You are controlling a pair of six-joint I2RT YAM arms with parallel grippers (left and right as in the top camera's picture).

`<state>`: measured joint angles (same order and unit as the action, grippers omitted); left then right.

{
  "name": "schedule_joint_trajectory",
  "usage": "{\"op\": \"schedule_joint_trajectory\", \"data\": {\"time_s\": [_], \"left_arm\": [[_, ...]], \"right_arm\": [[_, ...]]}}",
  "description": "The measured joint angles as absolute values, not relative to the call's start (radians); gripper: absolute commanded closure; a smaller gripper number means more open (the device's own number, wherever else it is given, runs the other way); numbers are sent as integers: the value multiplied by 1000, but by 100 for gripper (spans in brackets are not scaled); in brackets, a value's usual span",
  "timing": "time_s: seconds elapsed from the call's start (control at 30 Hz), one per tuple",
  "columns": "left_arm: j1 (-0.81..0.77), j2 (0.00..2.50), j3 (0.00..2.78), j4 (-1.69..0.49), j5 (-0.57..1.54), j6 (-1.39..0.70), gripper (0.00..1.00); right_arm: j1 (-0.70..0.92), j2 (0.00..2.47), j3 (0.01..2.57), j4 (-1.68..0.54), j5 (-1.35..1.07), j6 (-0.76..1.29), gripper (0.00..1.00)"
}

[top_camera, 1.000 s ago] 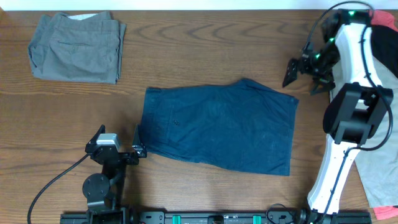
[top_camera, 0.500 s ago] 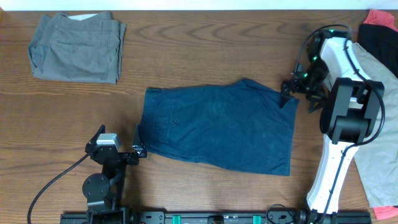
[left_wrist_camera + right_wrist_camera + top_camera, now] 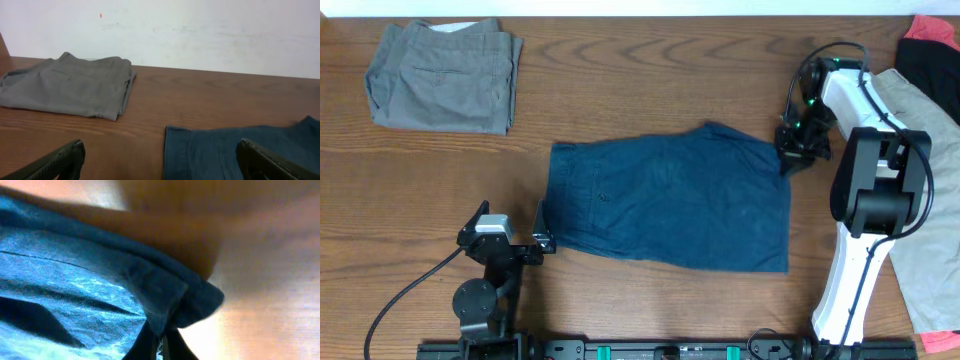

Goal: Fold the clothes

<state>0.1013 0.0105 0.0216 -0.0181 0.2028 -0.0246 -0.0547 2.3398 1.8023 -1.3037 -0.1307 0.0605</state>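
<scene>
Right gripper pinches far-right corner of navy shorts; shorts stretch leftward from it, long axis left-right. Left gripper spread wide, just beside their left edge.

I read this as a robotics lab: wood-grain worktop, bare white wall behind it, black rail and cable along its near edge.

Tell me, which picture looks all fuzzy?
The right wrist view: it sits so close that the navy shorts blur and the table glows washed-out orange. The left wrist view shows the grey shorts crisply; overhead is sharp and evenly lit.
</scene>
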Motion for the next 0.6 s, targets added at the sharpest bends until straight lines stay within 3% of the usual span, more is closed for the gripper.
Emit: {"op": "schedule_joint_trajectory", "data": {"time_s": [0.27,0.6], "left_arm": [[101,10,22,-18,203,-25,2],[101,10,22,-18,203,-25,2]], "right_arm": [[-27,2322,1806,-1110,-157,97,99],[-18,2319,1811,-1091,-94,216,99]]}}
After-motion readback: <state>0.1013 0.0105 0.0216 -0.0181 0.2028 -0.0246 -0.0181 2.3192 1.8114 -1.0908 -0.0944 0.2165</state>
